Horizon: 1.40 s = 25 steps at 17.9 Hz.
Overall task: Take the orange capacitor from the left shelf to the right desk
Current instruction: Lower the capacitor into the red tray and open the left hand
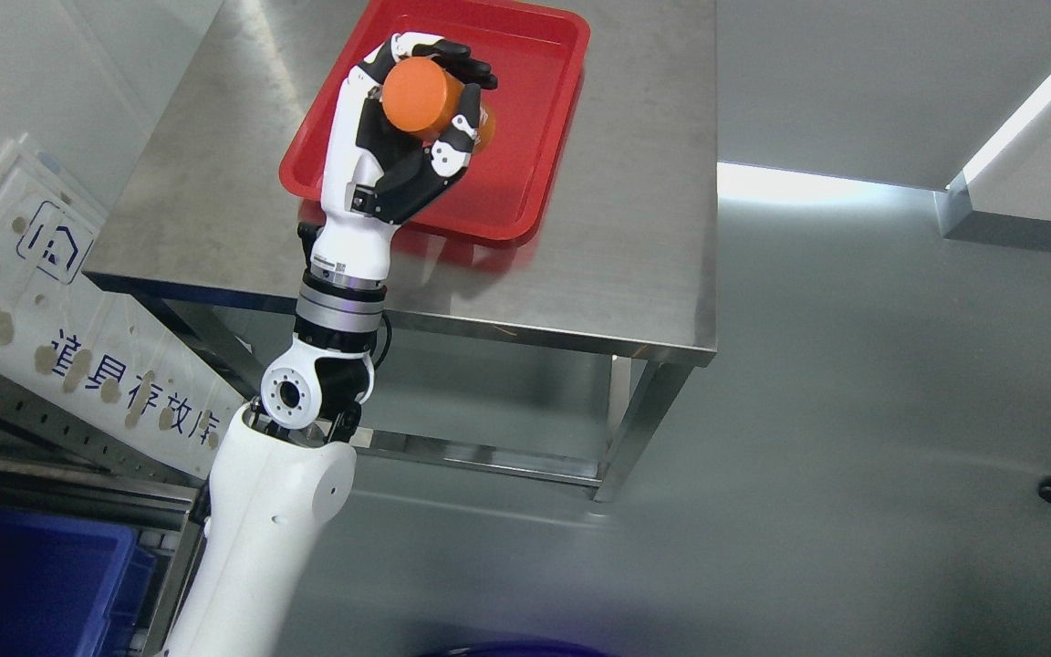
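Left hand (402,119) fingers clamped around orange capacitor (421,99), held above red tray (544,137) near its left rim; tray on steel desk (635,255), bare margin right and front.

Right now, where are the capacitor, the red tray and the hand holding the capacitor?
capacitor (418,98): head view, on its flat orange end face.
red tray (539,155): head view, on the bare floor near its right rim.
left hand (389,151): head view, on the palm below the capacitor.
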### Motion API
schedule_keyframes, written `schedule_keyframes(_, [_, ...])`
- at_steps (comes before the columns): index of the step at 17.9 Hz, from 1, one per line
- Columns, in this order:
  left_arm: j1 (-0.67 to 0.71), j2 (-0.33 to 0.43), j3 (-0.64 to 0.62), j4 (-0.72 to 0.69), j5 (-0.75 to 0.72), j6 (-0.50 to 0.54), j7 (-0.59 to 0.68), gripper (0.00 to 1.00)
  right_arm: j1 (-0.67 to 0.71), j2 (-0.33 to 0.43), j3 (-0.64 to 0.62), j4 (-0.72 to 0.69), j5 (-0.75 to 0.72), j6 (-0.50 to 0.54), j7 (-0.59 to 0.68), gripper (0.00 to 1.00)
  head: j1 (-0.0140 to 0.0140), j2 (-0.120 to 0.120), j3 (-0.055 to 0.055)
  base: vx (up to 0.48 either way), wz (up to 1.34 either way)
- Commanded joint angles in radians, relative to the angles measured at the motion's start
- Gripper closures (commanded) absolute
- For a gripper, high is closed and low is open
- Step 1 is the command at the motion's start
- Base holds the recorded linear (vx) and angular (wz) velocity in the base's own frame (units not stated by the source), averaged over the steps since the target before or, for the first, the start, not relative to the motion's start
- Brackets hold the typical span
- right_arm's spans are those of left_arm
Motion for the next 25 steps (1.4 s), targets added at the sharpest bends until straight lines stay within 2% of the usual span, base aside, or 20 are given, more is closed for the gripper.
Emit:
schedule_keyframes(1, [-0.150, 0.017, -0.013, 0.139, -0.061, 0.073, -0.014, 0.95, 0.014, -0.017, -0.011, -0.034, 0.000, -0.001, 0.000, 0.00, 0.0000, 0.000, 0.000, 0.159, 0.00])
schedule_keyframes(3, [-0.173, 0.017, -0.050, 0.188, -0.108, 0.123, -0.012, 0.95, 0.014, -0.017, -0.011, -0.034, 0.000, -0.001, 0.000, 0.00, 0.0000, 0.000, 0.000, 0.115, 0.00])
schedule_keyframes(6, [-0.184, 0.017, -0.055, 0.262, -0.186, 0.267, -0.018, 0.95, 0.014, -0.017, -0.011, -0.034, 0.000, -0.001, 0.000, 0.00, 0.0000, 0.000, 0.000, 0.028, -0.02])
schedule_keyframes(8, [-0.208, 0.017, -0.056, 0.321, -0.217, 0.323, -0.043, 0.94, 0.014, -0.017, -0.011, -0.034, 0.000, -0.001, 0.000, 0.00, 0.0000, 0.000, 0.000, 0.000, 0.00])
schedule_keyframes(10, [-0.230, 0.017, -0.052, 0.390, -0.261, 0.324, -0.052, 0.94, 0.014, -0.017, -0.011, -0.034, 0.000, -0.001, 0.000, 0.00, 0.0000, 0.000, 0.000, 0.000, 0.00])
schedule_keyframes(14, [-0.233, 0.017, -0.053, 0.441, -0.286, 0.324, -0.052, 0.94, 0.014, -0.017, -0.011, -0.034, 0.000, -0.001, 0.000, 0.00, 0.0000, 0.000, 0.000, 0.000, 0.00])
schedule_keyframes(20, [-0.266, 0.017, -0.032, 0.463, -0.284, 0.331, -0.051, 0.91, 0.014, -0.017, -0.011, -0.034, 0.000, -0.001, 0.000, 0.00, 0.0000, 0.000, 0.000, 0.000, 0.00])
schedule_keyframes(21, [-0.279, 0.017, -0.029, 0.463, -0.284, 0.331, -0.048, 0.82, 0.014, -0.017, -0.011, -0.034, 0.000, -0.001, 0.000, 0.00, 0.0000, 0.000, 0.000, 0.000, 0.00])
schedule_keyframes(22, [-0.294, 0.017, -0.027, 0.463, -0.283, 0.331, -0.045, 0.56, 0.014, -0.017, -0.011, -0.034, 0.000, -0.001, 0.000, 0.00, 0.0000, 0.000, 0.000, 0.000, 0.00])
schedule_keyframes(23, [-0.314, 0.017, -0.021, 0.463, -0.283, 0.338, -0.046, 0.22, 0.014, -0.017, -0.011, -0.034, 0.000, -0.001, 0.000, 0.00, 0.0000, 0.000, 0.000, 0.000, 0.00])
schedule_keyframes(25, [-0.325, 0.017, 0.022, 0.461, -0.283, 0.347, -0.046, 0.16, 0.014, -0.017, -0.011, -0.034, 0.000, -0.001, 0.000, 0.00, 0.0000, 0.000, 0.000, 0.000, 0.00])
